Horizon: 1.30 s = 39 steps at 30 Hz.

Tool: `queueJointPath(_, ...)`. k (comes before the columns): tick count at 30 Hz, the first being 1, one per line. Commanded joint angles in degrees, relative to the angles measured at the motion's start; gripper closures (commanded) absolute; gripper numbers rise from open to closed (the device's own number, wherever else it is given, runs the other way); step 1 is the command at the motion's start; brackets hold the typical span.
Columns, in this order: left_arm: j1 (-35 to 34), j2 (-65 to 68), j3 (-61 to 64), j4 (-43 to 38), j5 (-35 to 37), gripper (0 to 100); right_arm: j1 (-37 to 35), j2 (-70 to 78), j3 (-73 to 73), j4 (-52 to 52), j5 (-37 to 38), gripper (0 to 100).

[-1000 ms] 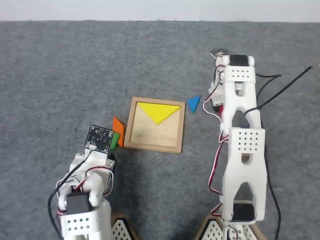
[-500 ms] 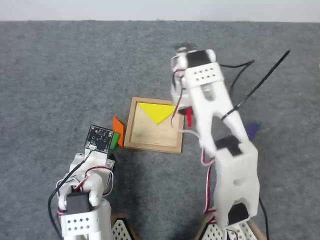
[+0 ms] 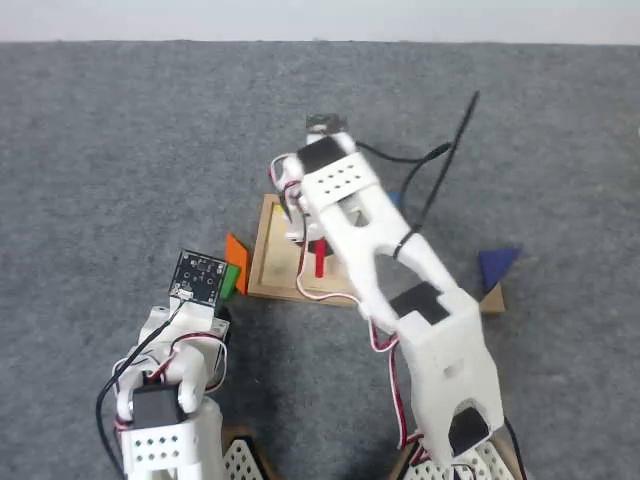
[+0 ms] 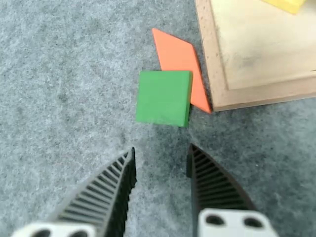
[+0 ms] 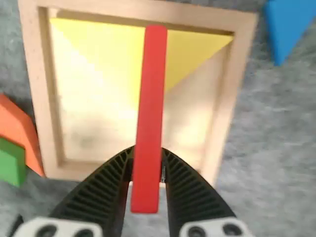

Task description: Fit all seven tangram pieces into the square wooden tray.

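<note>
Grey coarse carpet point(image 3: 120, 130) spreads flat under soft, even light. A pale plain wall strip point(image 3: 300, 20) lies well beyond the right gripper point(image 3: 318, 262).

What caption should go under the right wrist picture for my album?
Right gripper holds a red piece over the wooden tray with a yellow triangle inside.

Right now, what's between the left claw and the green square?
Nothing but bare grey carpet: in the left wrist view the open left claw sits just short of the green square, not touching it.
</note>
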Motion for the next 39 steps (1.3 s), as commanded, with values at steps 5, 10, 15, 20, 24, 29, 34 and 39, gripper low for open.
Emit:
queueJointPath(5, -0.4, -0.1, -0.4, 0.3, -0.5, 83, -5.8, -0.7, -0.7, -7.3, -6.9, 99.1)
queueJointPath(10, -0.4, -0.1, -0.4, 0.3, -0.5, 83, -7.0, -0.5, -0.7, -10.6, -7.3, 98.7)
queueJointPath(15, -0.4, -0.1, -0.4, 0.3, -0.5, 83, -7.0, 1.8, -0.7, -14.2, -7.3, 93.2)
queueJointPath(20, -0.4, -0.1, -0.4, 0.3, -0.5, 83, -5.8, 5.1, -0.7, -14.5, -7.3, 92.2)
queueJointPath(24, -0.4, -0.1, -0.4, 0.3, -0.5, 83, -2.9, 5.3, -0.7, -12.6, -7.3, 87.5)
queueJointPath(29, -0.4, -0.1, -0.4, 0.3, -0.5, 83, -0.1, 5.2, -0.7, -10.5, -6.9, 86.0)
queueJointPath(34, -0.4, -0.1, -0.4, 0.3, -0.5, 83, -0.4, 5.2, -0.7, -10.7, -4.4, 90.5)
queueJointPath(39, -0.4, -0.1, -0.4, 0.3, -0.5, 83, -3.0, 4.4, -1.6, -10.6, -4.4, 93.5)
